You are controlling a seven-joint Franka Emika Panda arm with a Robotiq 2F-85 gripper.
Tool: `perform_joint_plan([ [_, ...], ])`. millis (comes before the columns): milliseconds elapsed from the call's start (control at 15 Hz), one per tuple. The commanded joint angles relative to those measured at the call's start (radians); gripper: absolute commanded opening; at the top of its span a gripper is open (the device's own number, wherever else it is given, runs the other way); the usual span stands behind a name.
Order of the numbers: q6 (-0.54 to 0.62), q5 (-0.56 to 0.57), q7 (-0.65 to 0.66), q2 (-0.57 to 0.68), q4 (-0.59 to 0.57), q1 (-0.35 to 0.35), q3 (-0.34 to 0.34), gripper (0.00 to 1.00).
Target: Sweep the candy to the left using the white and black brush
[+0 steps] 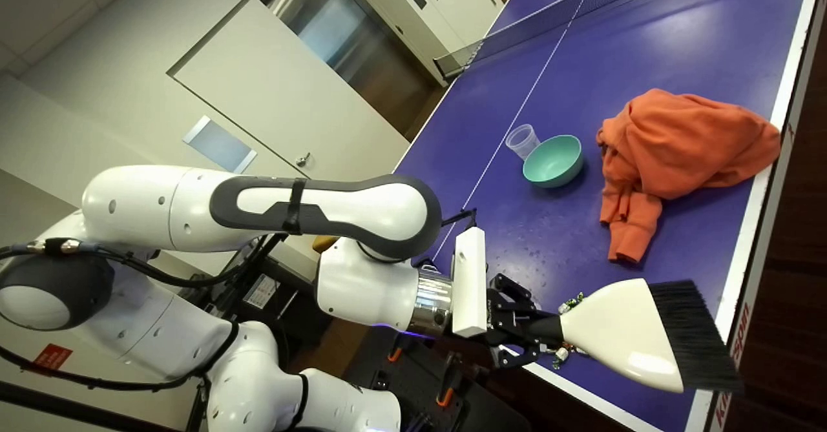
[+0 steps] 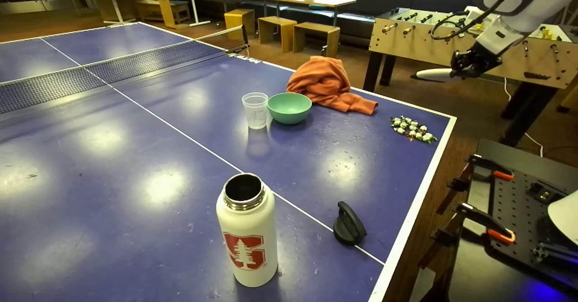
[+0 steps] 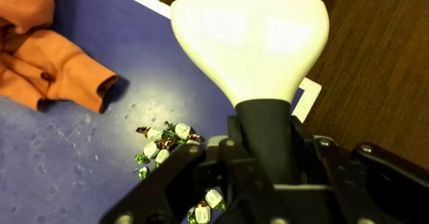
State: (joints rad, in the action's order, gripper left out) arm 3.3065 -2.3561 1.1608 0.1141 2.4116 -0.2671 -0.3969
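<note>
In an exterior view the white arm (image 1: 194, 219) bends sharply at the elbow (image 1: 58, 296), its forearm (image 1: 342, 203) lying rightward across the frame. Below the forearm's far end sits the wrist (image 1: 368, 283), aiming the pincer (image 1: 543, 329) toward the frame's right and slightly downward there. The pincer is up in the air, its black fingers (image 3: 233, 128) clamped on the brush (image 3: 249, 46) from either side, one finger touching each flank of it.

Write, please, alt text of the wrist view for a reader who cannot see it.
A gripper clamps the black handle of a white and black brush. Wrapped candies lie lower left on a blue table; orange fabric lies upper left.
</note>
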Motion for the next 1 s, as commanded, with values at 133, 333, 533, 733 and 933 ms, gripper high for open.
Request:
perform_joint_plan([
  [133,0.13,-0.038,0.142,0.009,-0.088,0.156,-0.125,0.12],
  [333,0.1,-0.022,0.248,0.04,-0.099,0.264,-0.164,0.12],
  [533,0.045,-0.015,0.318,0.052,-0.082,0.383,-0.197,0.12],
  [733,0.062,-0.023,0.303,0.058,-0.073,0.367,-0.169,0.37],
  [933,0.06,-0.023,0.308,0.064,-0.073,0.378,-0.178,0.12],
])
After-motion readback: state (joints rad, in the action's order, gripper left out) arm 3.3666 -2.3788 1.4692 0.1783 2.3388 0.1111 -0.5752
